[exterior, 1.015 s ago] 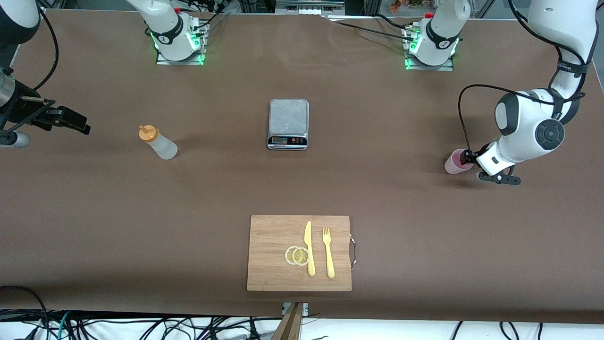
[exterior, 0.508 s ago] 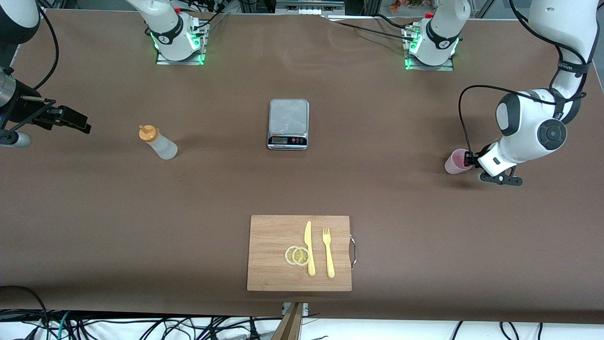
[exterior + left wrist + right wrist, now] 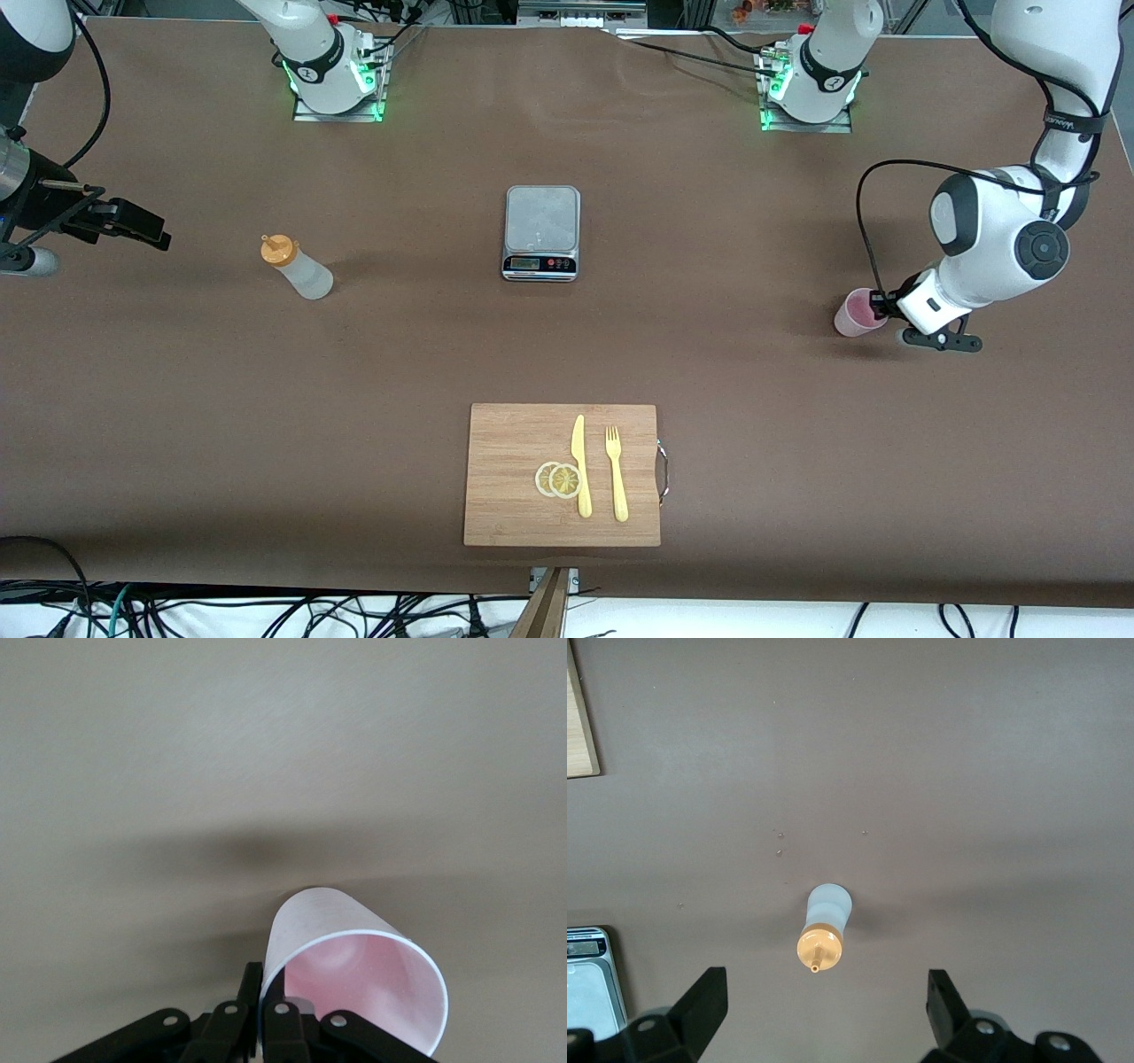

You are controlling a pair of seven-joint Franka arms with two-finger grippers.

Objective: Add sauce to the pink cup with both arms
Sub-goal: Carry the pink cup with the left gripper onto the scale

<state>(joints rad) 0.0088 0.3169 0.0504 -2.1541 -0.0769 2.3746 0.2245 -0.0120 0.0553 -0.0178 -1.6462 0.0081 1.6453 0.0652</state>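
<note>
Pinched the rim of the pink cup (image 3: 354, 979) between the left arm's fingers (image 3: 252, 988), pressed together on its thin wall, one finger inside the mouth and one outside. Saw the cup (image 3: 858, 313) upright, or close to it, at the left arm's end of the tabletop (image 3: 753, 399), with those fingers (image 3: 877, 304) reaching down from above, low over the surface. Could not tell whether the cup's base touched the tabletop. Found a faint pink tint and nothing else inside.

Held the right arm's fingers (image 3: 700, 1001) spread wide, gripping nothing, in the air over the right arm's end of the tabletop. Saw the same fingers (image 3: 146, 232) in the front view, well apart from the sauce bottle (image 3: 298, 268). Framed the sauce bottle (image 3: 824, 930) between the two spread fingers in the right wrist view, farther off and untouched. Noted it upright, whitish, with its orange nozzle cap on top.

Placed the cup and the bottle well apart, at the two ends, with a kitchen scale (image 3: 541, 232) between them in the middle. Found a wooden cutting board (image 3: 514, 443) nearer to the front camera than the scale. Counted on it a yellow knife (image 3: 579, 465) and a yellow fork (image 3: 615, 474) side by side, with two lemon slices (image 3: 558, 479) overlapping, touching the knife.
</note>
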